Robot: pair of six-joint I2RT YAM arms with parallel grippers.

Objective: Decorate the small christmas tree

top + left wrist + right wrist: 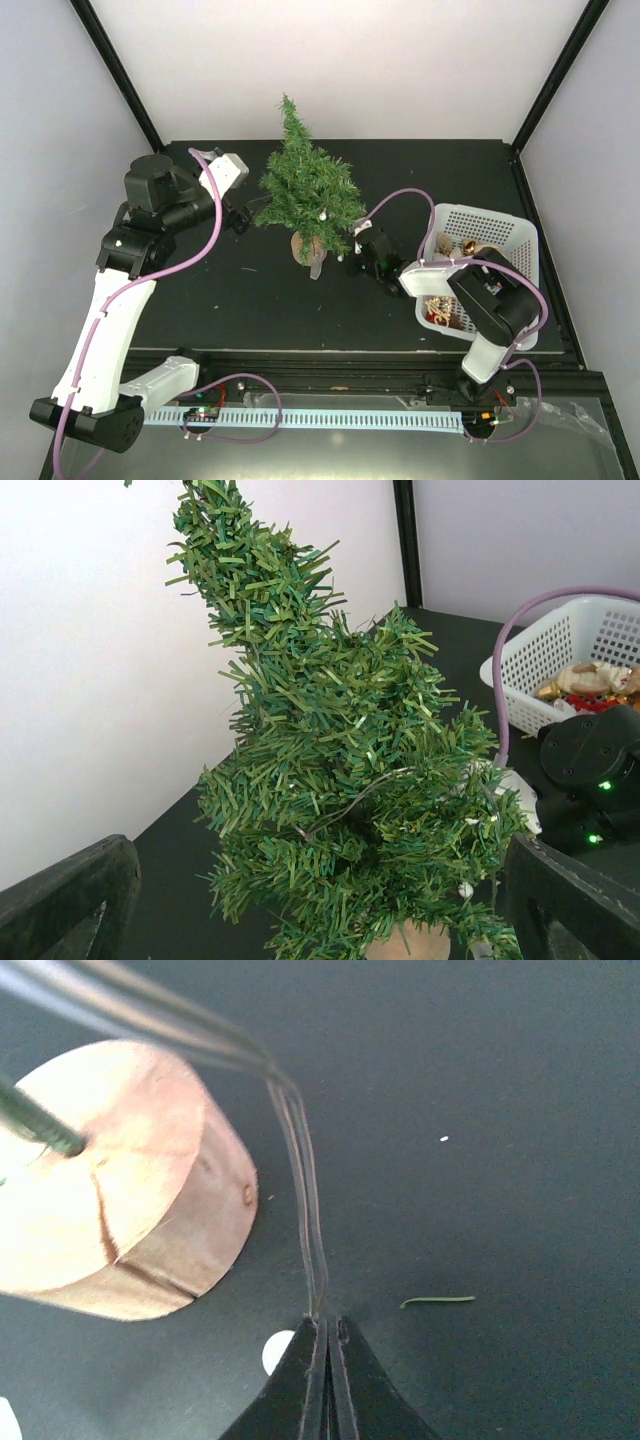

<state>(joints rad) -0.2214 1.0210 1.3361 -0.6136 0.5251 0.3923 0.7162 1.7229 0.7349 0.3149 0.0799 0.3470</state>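
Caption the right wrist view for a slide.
Right gripper, jaws shut on a thin clear wire beside the tree's wooden base.

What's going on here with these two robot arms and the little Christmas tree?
Two robot arms are decorating the small christmas tree, which stands upright on its wooden base in the middle of the black table. The right end effector is shut on a thin wire low down beside the base; the wire leads up toward the branches. The left end effector hovers open at the tree's other side, holding nothing. A white basket with ornaments sits on the right.
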